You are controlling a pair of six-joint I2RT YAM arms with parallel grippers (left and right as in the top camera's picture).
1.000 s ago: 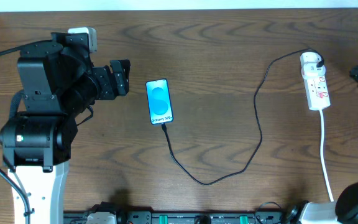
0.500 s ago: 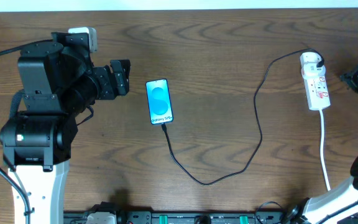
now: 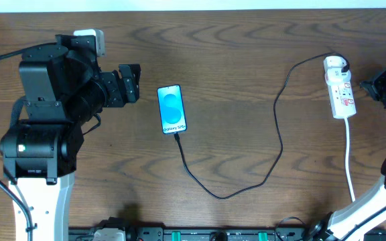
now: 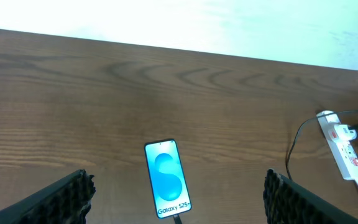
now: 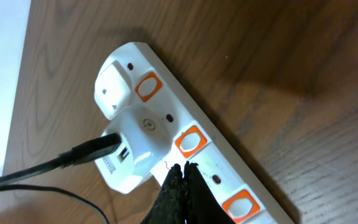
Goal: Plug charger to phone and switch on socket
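The phone (image 3: 171,109) lies screen up left of the table's middle, its blue screen reading "Galaxy S25+"; it also shows in the left wrist view (image 4: 166,178). The black charger cable (image 3: 277,127) is plugged into the phone's near end and loops right to its white plug head (image 3: 338,67), seated in the white socket strip (image 3: 342,94). In the right wrist view the plug head (image 5: 135,146) sits in the strip (image 5: 216,165) beside orange switches (image 5: 190,140). My right gripper (image 5: 183,171) is shut, its tips above the table just right of the strip. My left gripper (image 4: 176,202) is open, just left of the phone.
The strip's white cord (image 3: 351,167) runs toward the table's front edge at the right. The left arm's base (image 3: 39,147) stands at the left. The table's far edge meets a white wall (image 4: 179,25).
My right gripper has come in from the right edge toward the socket strip. The left arm, phone and cable have not moved.
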